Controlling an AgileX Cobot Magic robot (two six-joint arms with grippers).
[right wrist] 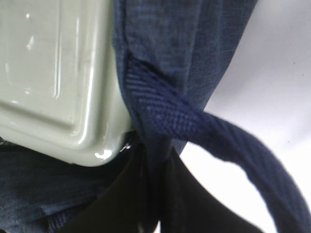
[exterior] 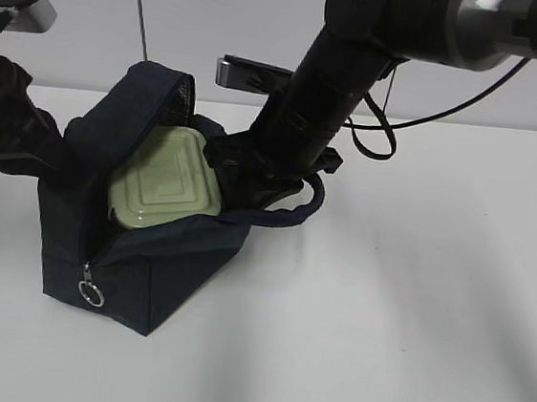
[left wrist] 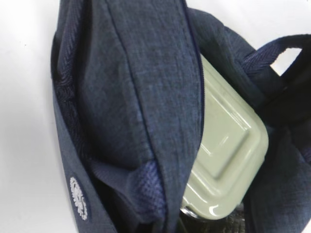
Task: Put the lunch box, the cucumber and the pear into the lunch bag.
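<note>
The navy lunch bag (exterior: 136,274) stands open on the white table. The lunch box (exterior: 165,181), with its sage-green lid, lies tilted in the bag's mouth, its lid also filling part of the left wrist view (left wrist: 228,150) and the right wrist view (right wrist: 53,73). My right gripper (right wrist: 155,194) is shut on the bag's right rim where the loop handle (right wrist: 233,131) is sewn on. My left arm (exterior: 8,121) reaches the raised left flap (left wrist: 136,87); its fingers are hidden behind the fabric, which stays pulled up and outward. The cucumber and the pear are out of view.
The zipper's metal ring pull (exterior: 92,293) hangs at the bag's front corner. White tabletop (exterior: 411,302) spreads to the right and front of the bag. A grey wall stands behind the table.
</note>
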